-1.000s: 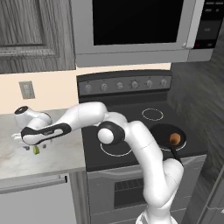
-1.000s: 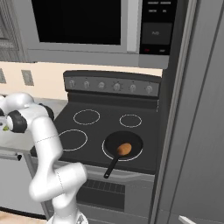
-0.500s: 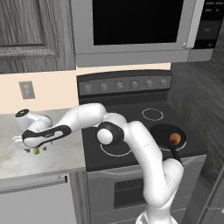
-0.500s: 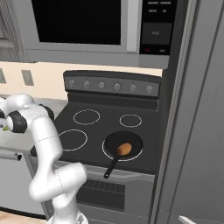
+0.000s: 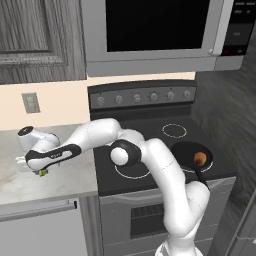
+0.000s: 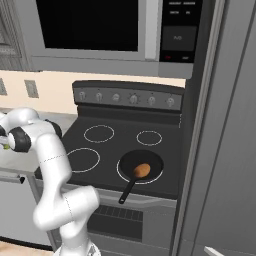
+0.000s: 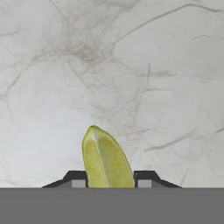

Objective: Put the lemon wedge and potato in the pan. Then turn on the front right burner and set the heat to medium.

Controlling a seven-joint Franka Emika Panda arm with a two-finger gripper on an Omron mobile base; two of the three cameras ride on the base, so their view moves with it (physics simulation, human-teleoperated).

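Note:
The lemon wedge [image 7: 105,162] lies on the marble counter, a yellow-green sliver pointing up the hand view. My gripper [image 7: 109,179] has a dark fingertip pressed against each side of it, shut on it. In the left base view the gripper [image 5: 40,171] is down at the counter far to the left, the lemon wedge [image 5: 43,173] peeking out under it. The potato [image 5: 200,159] rests inside the black pan [image 5: 182,150]. That pan [image 6: 127,162], with the potato [image 6: 142,170] in it, covers the front right burner [image 6: 118,174], whose ring shows at the pan's edge.
The marble counter [image 5: 20,187] runs left of the black cooktop [image 6: 100,150]. A row of knobs [image 5: 145,97] lines the stove's back panel under the microwave [image 5: 150,30]. The pan handle [image 6: 126,192] points over the stove's front edge. A tall grey panel [image 6: 225,150] stands at the right.
The hand has sunk a little toward the counter. The jaws, wide open before, have closed in on the lemon wedge. Pan and potato have not moved.

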